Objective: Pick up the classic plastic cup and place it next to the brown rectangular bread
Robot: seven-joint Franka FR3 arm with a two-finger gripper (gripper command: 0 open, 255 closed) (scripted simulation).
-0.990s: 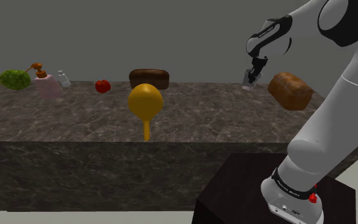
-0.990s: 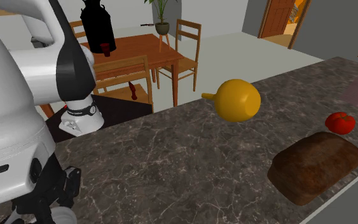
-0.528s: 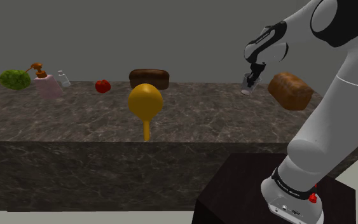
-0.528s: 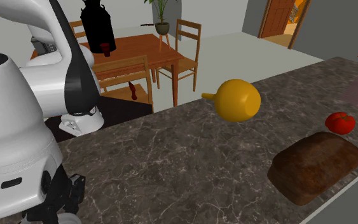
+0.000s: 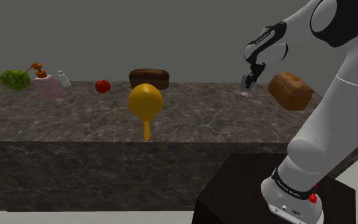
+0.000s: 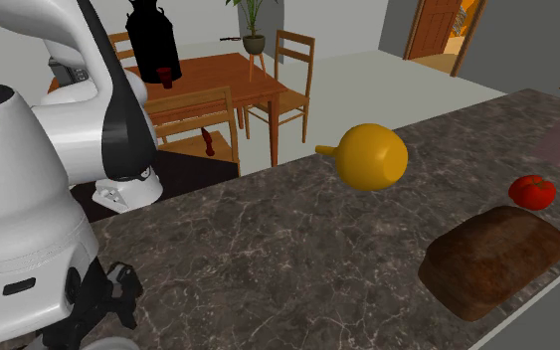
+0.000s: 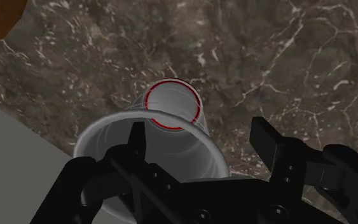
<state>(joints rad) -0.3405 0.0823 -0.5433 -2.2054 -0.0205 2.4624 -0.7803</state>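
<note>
Shoulder view: the gripper hangs directly over the translucent cup. The cup stands at the counter's far edge, just beside an orange-brown loaf and well apart from the dark rectangular bread, the likely target.

Second exterior view: bare counter lies beside that bread, which suits placement.

Wrist view: the fingers are spread, one at the cup's rim and the other outside it. They pinch nothing and appear to have just let go of the wall.

In the shoulder view, the bench is bare mid-frame between the dark loaf and the tool. A yellow gourd stands before that loaf. A brown loaf sits just right of the tool.
</note>
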